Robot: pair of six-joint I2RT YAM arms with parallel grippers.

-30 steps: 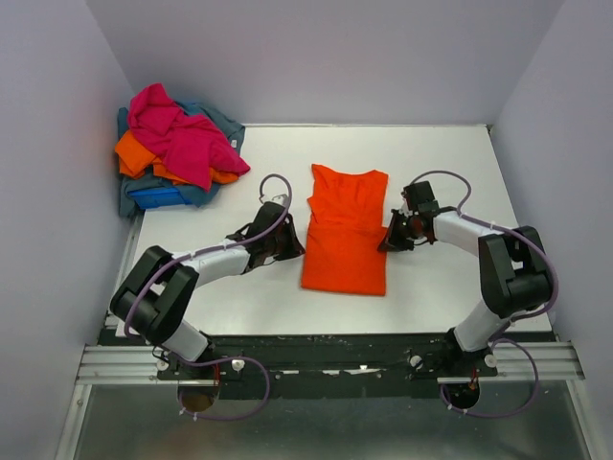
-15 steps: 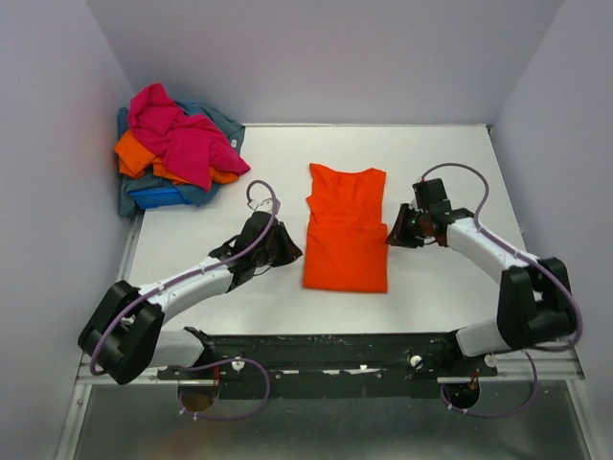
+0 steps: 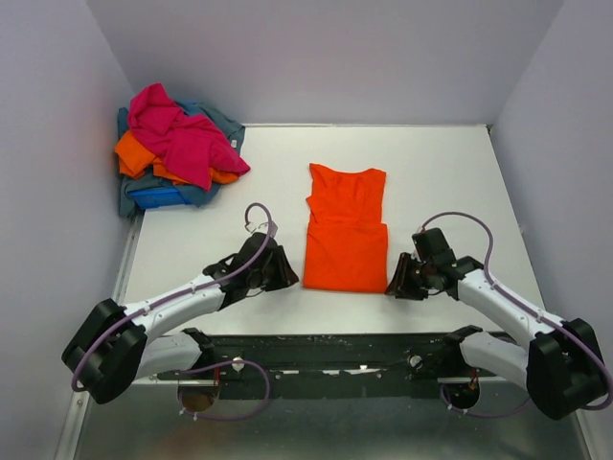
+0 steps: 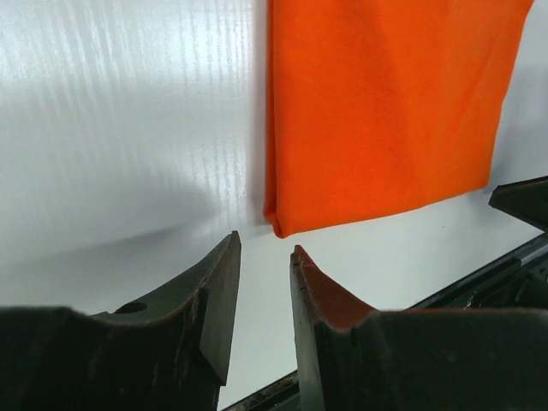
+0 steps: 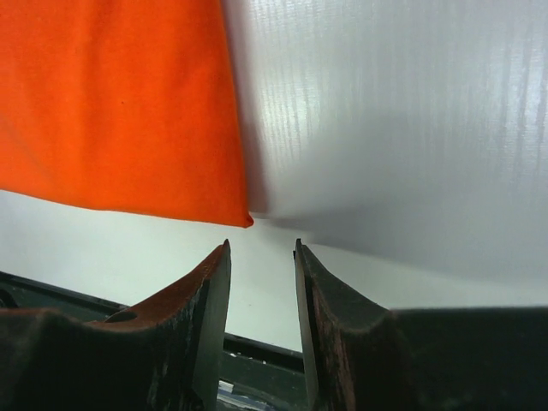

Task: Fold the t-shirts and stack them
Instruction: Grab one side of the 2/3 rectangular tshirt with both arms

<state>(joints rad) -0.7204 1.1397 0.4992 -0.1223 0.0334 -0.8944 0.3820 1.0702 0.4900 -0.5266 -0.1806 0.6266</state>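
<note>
Where the table (image 3: 450,182) meets the left wall, far to the left of the folded shirt (image 3: 345,240) and beyond it, a loose pile (image 3: 144,182) of shirts lies crumpled. A pink shirt (image 3: 182,134) sprawls on top, orange cloth (image 3: 134,153) shows under it, and blue and grey-blue cloth sit at the bottom and back.

The left gripper (image 3: 290,280) is low over the table just left of the folded shirt's near left corner, with its tips turned towards that corner. In the left wrist view its fingers (image 4: 218,291) stand a little apart with a narrow slot between them and nothing in it. The corner of the folded shirt (image 4: 385,111) lies just ahead of the left gripper (image 4: 265,250), apart from the tips.

The folded shirt is bright orange and lies flat in the middle of the table as a long rectangle. Its neckline end points away from the arms. Its far half is creased, and its near half is a smooth, slightly wider panel.

The right gripper (image 3: 395,286) sits just right of the folded shirt's near right corner, also low and aimed at it. In the right wrist view its fingers (image 5: 214,300) are likewise slightly parted and hold nothing. The corner of the folded shirt (image 5: 111,103) lies just in front of the right gripper (image 5: 261,247), untouched.
</note>
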